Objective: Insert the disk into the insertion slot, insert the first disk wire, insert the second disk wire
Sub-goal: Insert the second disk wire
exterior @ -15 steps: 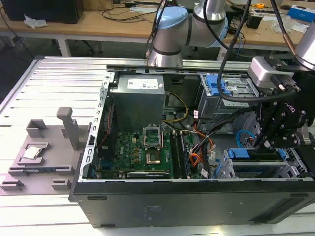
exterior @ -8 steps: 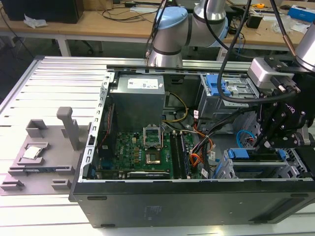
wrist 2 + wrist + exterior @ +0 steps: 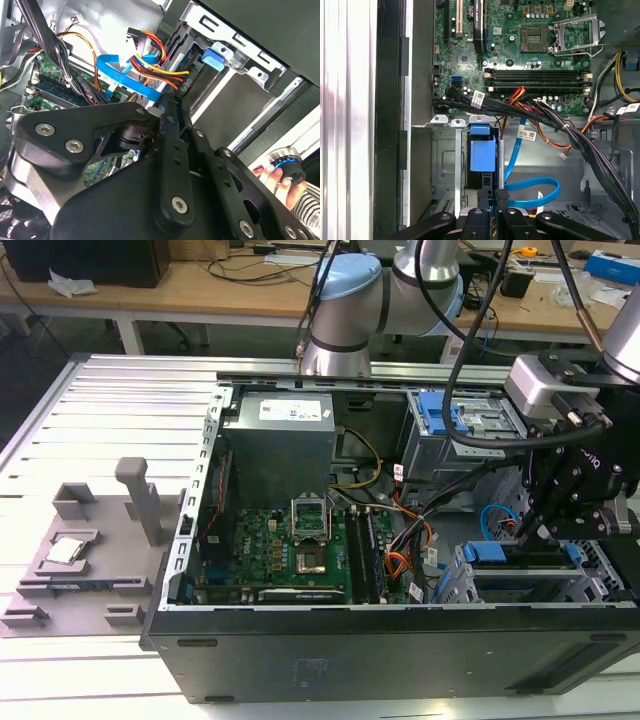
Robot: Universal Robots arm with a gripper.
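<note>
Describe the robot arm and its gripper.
The arm has silver tubes and a pale blue joint cap, with black cables hanging beside it. A silver-grey camera block sits above the gripper, which is matte black with linked bars and silver screw heads in both wrist views.

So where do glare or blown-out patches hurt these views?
Exterior view: the ribbed table is pale and washed out, the case interior dim. First wrist view: the table strip is blown white. Second wrist view: the gripper looms dark in the foreground, cables evenly lit.
</note>
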